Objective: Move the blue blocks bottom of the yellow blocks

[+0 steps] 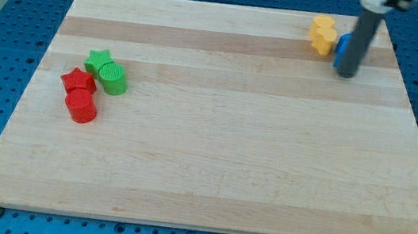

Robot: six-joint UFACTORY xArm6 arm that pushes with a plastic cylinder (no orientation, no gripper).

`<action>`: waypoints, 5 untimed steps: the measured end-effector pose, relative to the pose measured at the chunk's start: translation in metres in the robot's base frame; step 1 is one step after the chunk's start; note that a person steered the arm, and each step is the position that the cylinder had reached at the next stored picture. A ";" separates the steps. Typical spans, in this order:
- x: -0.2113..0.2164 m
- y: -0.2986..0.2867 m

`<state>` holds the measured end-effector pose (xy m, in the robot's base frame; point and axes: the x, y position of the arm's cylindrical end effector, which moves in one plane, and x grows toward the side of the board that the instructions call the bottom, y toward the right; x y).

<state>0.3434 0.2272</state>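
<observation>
Two yellow blocks (323, 33) sit close together near the view's top right of the wooden board (215, 134); their shapes are hard to make out. A blue block (343, 44) lies just to their right, mostly hidden behind my rod. My tip (346, 73) rests on the board just below and right of the blue block, near or touching it. A second blue block shows in part against the first, also mostly behind my rod.
At the view's left sit a green star (99, 61), a green cylinder (113, 79), a red star (77, 82) and a red cylinder (82, 106), clustered together. The board's top edge runs just above the yellow blocks.
</observation>
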 end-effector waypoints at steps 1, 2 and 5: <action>-0.020 0.094; -0.075 0.085; -0.049 -0.040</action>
<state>0.2944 0.1871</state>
